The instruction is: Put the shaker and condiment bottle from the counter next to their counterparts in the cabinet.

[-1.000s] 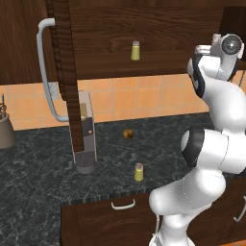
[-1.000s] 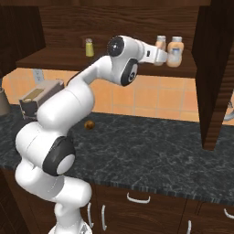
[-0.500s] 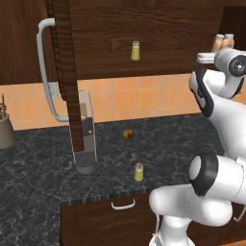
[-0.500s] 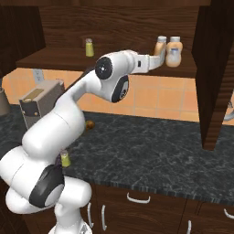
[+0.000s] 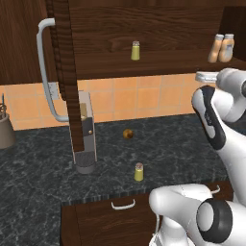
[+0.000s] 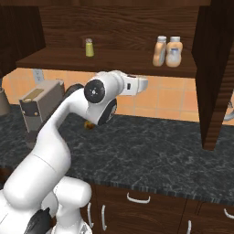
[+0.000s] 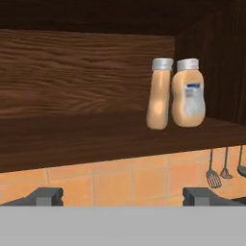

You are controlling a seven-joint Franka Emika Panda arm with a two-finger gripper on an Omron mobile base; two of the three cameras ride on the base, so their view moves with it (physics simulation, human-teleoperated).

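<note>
two tan-orange bottles (image 7: 175, 93) stand side by side, nearly touching, at the right end of the shelf in the cabinet (image 6: 114, 59). a yellow-green shaker (image 5: 136, 51) stands alone on the same shelf, well apart from them. the other shaker (image 5: 139, 172) stands on the black counter (image 5: 43, 178), near its front edge, with a small round brown thing (image 5: 127, 134) farther back. the claw (image 7: 122, 196) is wide open and holds nothing. it sits below the shelf, away from the bottles.
</note>
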